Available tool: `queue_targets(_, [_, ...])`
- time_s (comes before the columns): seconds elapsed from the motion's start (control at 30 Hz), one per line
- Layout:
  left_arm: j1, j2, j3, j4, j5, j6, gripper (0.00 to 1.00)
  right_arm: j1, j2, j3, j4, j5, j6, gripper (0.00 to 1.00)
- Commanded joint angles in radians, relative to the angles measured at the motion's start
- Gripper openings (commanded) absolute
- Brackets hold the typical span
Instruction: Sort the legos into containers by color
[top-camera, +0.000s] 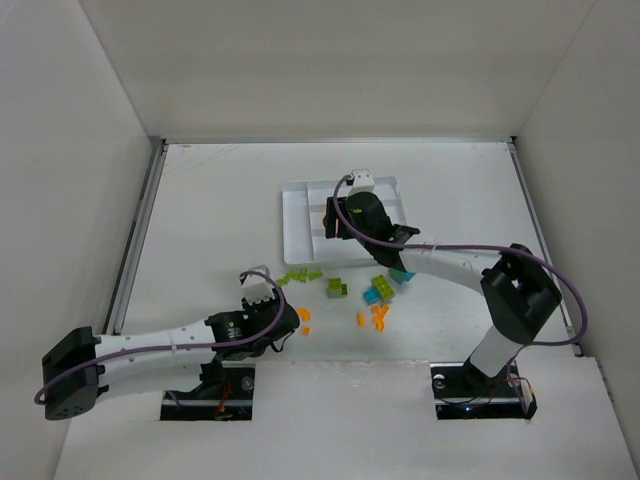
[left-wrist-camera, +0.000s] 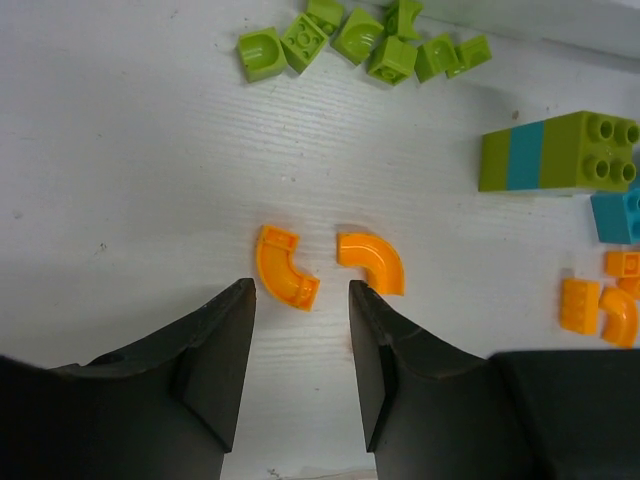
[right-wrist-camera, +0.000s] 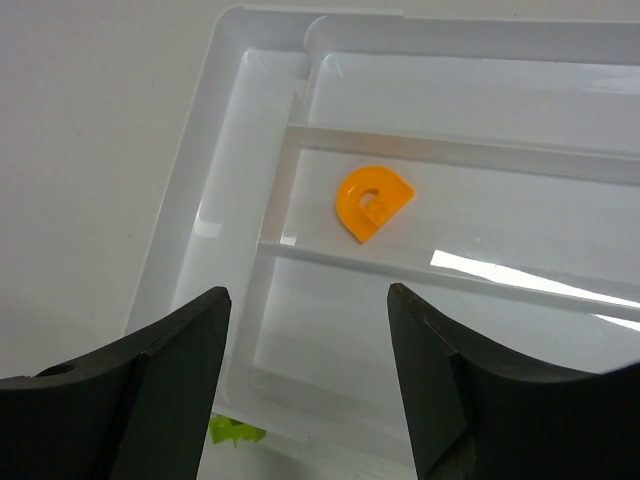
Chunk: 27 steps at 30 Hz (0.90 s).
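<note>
Two orange curved legos (left-wrist-camera: 280, 265) (left-wrist-camera: 375, 260) lie on the table just ahead of my left gripper (left-wrist-camera: 300, 288), which is open with nothing between its fingers. In the top view the left gripper (top-camera: 290, 318) is beside these orange pieces (top-camera: 303, 316). Lime green legos (left-wrist-camera: 365, 40) are bunched further out, a green and teal brick (left-wrist-camera: 555, 150) to the right. My right gripper (right-wrist-camera: 307, 292) is open and empty above the white tray (right-wrist-camera: 285, 185). One orange lego (right-wrist-camera: 372, 200) lies in a middle compartment. From above, the right gripper (top-camera: 350, 215) covers part of the tray (top-camera: 298, 215).
More orange legos (top-camera: 378, 317), teal ones (top-camera: 378, 296) and green ones (top-camera: 300, 275) lie scattered between the arms, in front of the tray. White walls enclose the table on three sides. A metal rail (top-camera: 135, 250) runs along the left edge.
</note>
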Motion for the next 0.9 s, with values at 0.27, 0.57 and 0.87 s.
queue_targets(0.27, [0.038,0.147,0.019,0.038,-0.041,0.005,0.43,0.052,-0.094,-0.086,0.057,0.011,0.027,0.70])
queue_targets(0.57, [0.028,0.304,0.050,0.052,-0.034,0.038,0.38,0.089,-0.171,-0.149,0.074,0.043,0.041,0.70])
queue_targets(0.87, [-0.003,0.437,0.096,0.038,-0.036,0.065,0.23,0.086,-0.335,-0.232,0.074,0.069,0.042,0.70])
